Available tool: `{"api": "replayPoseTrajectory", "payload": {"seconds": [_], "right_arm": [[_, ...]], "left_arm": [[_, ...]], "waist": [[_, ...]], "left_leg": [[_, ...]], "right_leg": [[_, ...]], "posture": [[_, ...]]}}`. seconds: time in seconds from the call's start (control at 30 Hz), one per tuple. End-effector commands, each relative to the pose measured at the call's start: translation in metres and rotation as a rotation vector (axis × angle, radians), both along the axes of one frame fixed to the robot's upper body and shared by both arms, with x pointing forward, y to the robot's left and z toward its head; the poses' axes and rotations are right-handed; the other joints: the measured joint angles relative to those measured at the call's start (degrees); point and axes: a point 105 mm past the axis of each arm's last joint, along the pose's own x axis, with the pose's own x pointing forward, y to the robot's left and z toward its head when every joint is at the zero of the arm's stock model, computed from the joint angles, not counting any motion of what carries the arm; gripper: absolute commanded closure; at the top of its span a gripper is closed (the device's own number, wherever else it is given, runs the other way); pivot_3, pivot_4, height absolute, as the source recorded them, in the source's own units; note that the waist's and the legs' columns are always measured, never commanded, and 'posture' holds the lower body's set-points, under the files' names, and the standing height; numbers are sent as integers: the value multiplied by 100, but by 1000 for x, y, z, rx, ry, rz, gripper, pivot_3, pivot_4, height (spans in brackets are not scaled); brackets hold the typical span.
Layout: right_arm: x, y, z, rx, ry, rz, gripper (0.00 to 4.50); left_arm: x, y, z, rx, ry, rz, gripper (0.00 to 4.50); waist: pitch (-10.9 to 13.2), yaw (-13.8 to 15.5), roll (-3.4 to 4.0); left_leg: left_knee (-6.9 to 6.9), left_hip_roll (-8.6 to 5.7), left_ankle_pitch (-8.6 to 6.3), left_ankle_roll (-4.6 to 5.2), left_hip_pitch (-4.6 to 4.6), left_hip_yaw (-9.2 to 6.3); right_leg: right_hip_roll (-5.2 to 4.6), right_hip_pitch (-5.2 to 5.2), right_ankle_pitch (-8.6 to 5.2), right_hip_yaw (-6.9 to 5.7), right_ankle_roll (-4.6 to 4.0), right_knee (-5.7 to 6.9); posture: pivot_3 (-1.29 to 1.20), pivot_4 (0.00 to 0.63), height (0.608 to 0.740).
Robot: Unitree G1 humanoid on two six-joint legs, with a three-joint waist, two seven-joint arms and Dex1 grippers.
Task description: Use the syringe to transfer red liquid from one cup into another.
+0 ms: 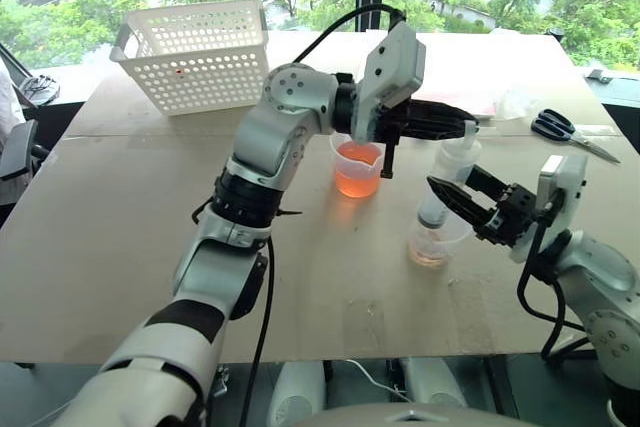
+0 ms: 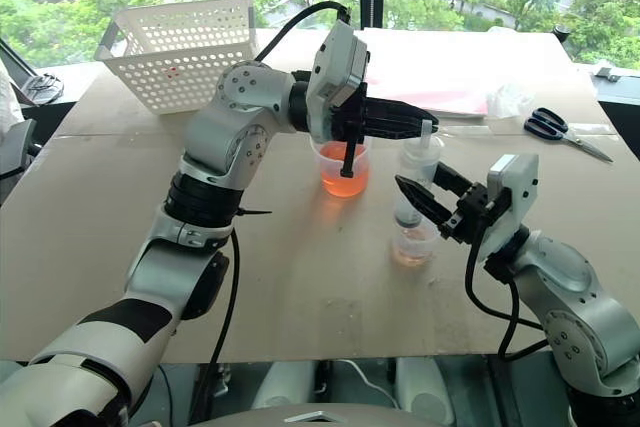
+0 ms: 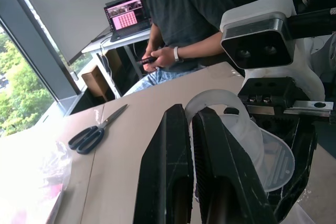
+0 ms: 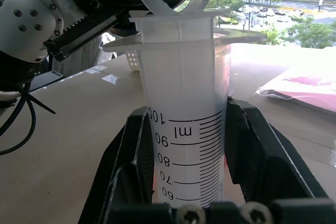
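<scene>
Nearby, scissors (image 1: 560,129) and basket (image 1: 197,53).

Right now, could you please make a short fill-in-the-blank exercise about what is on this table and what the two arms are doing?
1. The right gripper holds the barrel of the ____ upright.
2. The syringe's nozzle points down into the smaller cup, which holds a little ____ liquid.
3. The left gripper has its jaws closed at the syringe's white ____.
4. Behind the larger beaker, a white ____ stands on the table.

Missing words: syringe; red; plunger; basket
</scene>
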Motion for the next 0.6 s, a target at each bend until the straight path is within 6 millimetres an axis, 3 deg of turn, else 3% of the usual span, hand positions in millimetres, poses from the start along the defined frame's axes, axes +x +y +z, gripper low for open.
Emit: {"api": "replayPoseTrajectory", "payload": {"seconds": [0.03, 0.13, 0.17, 0.23, 0.33, 0.43, 0.6], "right_arm": [[0, -21, 44, 51, -189, -101, 3060], [0, -20, 44, 48, -189, -102, 3060], [0, -20, 44, 48, -189, -103, 3060], [0, -20, 45, 46, -189, -104, 3061], [0, -19, 43, 37, -188, -104, 3062], [0, -18, 42, 35, -187, -102, 3063], [0, -11, 42, 15, -194, -75, 3063]], "left_arm": [[-13, -5, -7, 35, 105, -95, 4500], [-8, 8, 29, -89, 261, -69, 4500], [-3, 13, 36, -106, 280, -34, 3821], [-2, 26, 40, -99, 329, -4, 3087], [-13, 42, 32, -47, 395, -6, 1644], [-18, 45, 19, -26, 404, 44, 1592], [-12, 27, 11, -74, 427, 125, 1592]], "waist": [[0, 0, 0], [0, -5, 0], [0, -7, -1], [-1, -7, 1], [-1, -42, 2], [-1, -19, 3], [-1, 66, 2]], "left_leg": [[0, 0, 0, 0, 0, 0], [0, 1, 0, 0, 0, -3], [1, 1, 0, 0, 0, -4], [2, 0, 0, 0, 0, -8], [0, 3, 0, 0, 3, -17], [-5, 6, 0, 0, 4, -29], [16, -1, 0, 0, -3, -33]], "right_leg": [[0, 0, 0, 0, 0, 0], [1, 0, 0, -1, 0, 2], [0, 0, 0, -2, 1, 2], [0, 0, -1, -1, 2, 2], [3, -1, 0, 0, 1, 4], [5, -1, -1, -3, 0, 7], [-5, 4, 0, -5, 1, 7]], "posture": [[0, 150, 740], [0, 150, 740], [0, 150, 740], [0, 150, 740], [0, 150, 740], [0, 150, 740], [0, 150, 740]]}}
